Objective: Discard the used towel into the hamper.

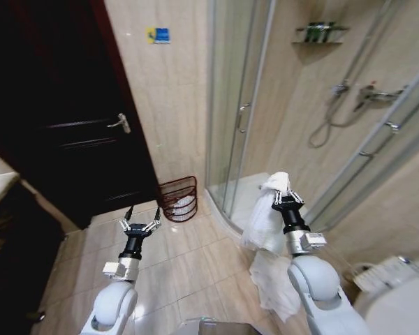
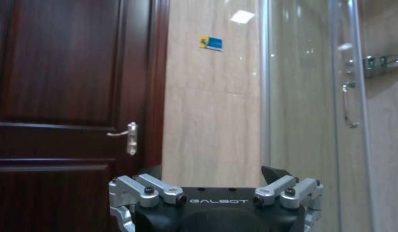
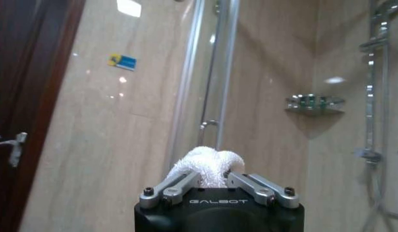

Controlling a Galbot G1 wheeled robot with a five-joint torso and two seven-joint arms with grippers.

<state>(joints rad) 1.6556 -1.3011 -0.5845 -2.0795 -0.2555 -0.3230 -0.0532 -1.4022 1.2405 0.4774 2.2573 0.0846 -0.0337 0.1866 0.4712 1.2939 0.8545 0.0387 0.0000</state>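
My right gripper [image 1: 283, 196] is shut on a white towel [image 1: 264, 223], held up at the right of the head view. The cloth hangs down past my forearm almost to the floor. A bunch of the towel [image 3: 208, 164] pokes up between the fingers in the right wrist view. The hamper [image 1: 179, 198], a dark reddish-brown wire basket, stands on the floor against the tiled wall, ahead and to the left of the towel. My left gripper [image 1: 140, 217] is raised and open at the left, short of the hamper, with nothing in it.
A dark wooden door [image 1: 63, 105] with a metal handle [image 1: 120, 123] fills the left. A glass shower enclosure [image 1: 265, 98] stands right of the hamper, its raised base [image 1: 241, 199] behind the towel. A toilet [image 1: 398, 293] sits at the lower right. Tiled floor [image 1: 188, 258] lies open ahead.
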